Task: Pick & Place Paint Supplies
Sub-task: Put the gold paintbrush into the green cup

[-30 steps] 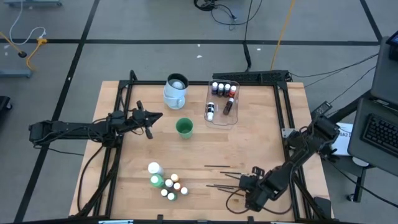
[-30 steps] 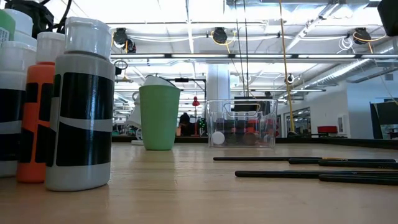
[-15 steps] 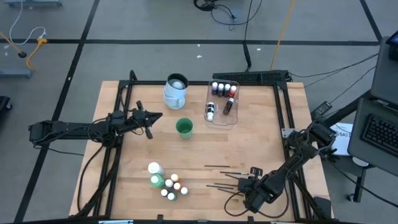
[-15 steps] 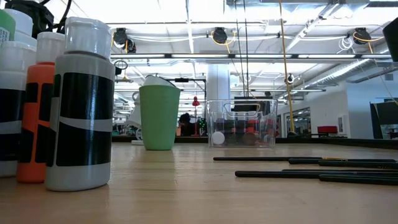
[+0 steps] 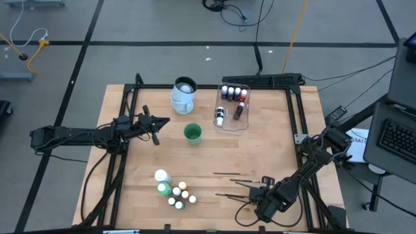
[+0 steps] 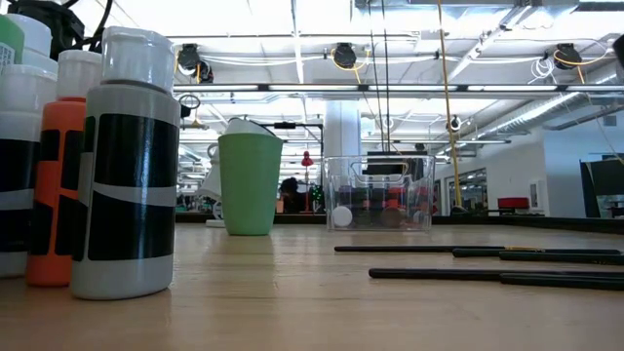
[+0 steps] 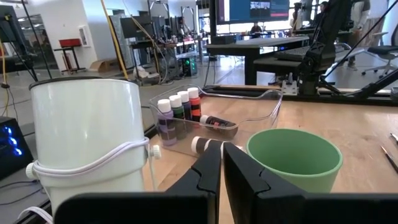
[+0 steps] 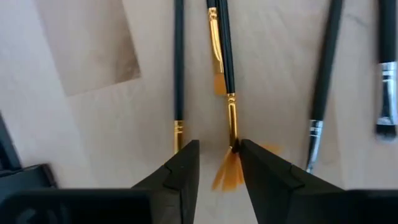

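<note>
Between right fingers [image 8: 214, 163], brush [image 8: 224, 62], untouched

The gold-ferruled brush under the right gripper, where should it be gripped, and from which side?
Pinch the gold-ferruled brush at its ferrule, just behind the splayed orange bristles, probably from straight above. It lies flat on the table with the right gripper open astride it. Other brushes lie alongside, so sideways approaches look crowded.

Small bottles [image 5: 177, 193] upright, clustered on table; dark brushes [image 5: 235, 174] flat alongside.
</note>
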